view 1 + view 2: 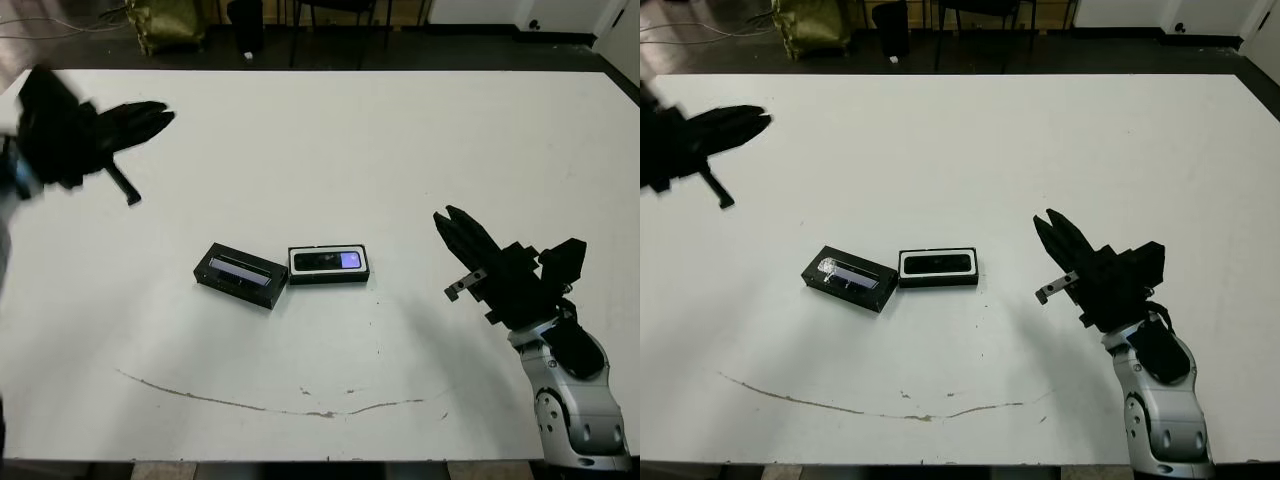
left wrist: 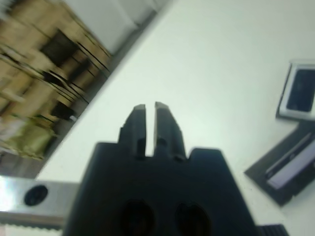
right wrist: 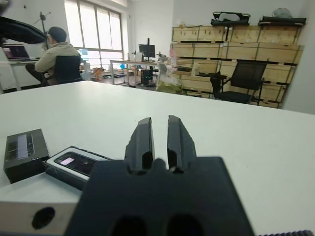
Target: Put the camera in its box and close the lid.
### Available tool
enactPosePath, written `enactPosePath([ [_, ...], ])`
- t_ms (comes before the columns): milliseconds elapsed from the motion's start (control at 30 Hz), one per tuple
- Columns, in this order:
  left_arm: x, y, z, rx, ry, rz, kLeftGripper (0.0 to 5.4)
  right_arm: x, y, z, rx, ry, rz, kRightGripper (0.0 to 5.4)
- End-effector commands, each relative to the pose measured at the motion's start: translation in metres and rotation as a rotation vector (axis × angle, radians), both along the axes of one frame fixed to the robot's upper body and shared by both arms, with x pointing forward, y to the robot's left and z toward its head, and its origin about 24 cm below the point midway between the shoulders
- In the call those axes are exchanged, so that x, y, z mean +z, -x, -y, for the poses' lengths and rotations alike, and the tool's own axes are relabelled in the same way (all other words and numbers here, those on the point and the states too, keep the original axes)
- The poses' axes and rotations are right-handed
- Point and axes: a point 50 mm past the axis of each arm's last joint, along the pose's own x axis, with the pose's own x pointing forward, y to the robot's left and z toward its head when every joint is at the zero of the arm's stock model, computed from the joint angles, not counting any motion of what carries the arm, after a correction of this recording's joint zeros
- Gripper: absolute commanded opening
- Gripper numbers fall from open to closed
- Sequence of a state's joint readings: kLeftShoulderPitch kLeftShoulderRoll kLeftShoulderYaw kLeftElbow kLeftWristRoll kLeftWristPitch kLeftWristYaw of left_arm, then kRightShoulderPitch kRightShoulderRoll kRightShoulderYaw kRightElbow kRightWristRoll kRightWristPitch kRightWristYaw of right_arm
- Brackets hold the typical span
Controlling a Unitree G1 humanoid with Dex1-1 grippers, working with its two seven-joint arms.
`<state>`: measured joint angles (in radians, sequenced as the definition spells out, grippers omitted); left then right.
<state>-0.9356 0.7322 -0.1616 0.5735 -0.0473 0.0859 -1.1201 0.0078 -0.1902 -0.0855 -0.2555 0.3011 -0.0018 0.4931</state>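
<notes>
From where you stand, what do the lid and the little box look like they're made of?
The lid looks like matte black card or plastic with a long glossy clear window, probably thin plastic, since it reflects bluish-purple. The box is black outside with a white lining around the camera; card or foam, I can't tell.

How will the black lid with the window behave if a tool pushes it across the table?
The lid lies flat and low on the table, so it will probably slide, not tip or roll. It looks rigid and likely light. Its end sits close against the box, so a push that way may shift the box too.
</notes>
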Motion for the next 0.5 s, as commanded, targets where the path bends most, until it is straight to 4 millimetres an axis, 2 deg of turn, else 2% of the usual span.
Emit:
enactPosePath([
  [33, -0.028, -0.018, 0.015, -0.051, -0.147, -0.228, 0.00, -0.002, 0.003, 0.003, -0.020, -0.016, -0.010, 0.01],
  [267, -0.065, -0.027, 0.048, -0.167, -0.319, -0.438, 0.00, -0.003, 0.005, 0.004, -0.030, -0.026, -0.024, 0.01],
  [500, -0.079, -0.027, 0.062, -0.214, -0.439, -0.529, 0.00, -0.001, 0.006, 0.004, -0.046, 0.000, -0.014, 0.01],
])
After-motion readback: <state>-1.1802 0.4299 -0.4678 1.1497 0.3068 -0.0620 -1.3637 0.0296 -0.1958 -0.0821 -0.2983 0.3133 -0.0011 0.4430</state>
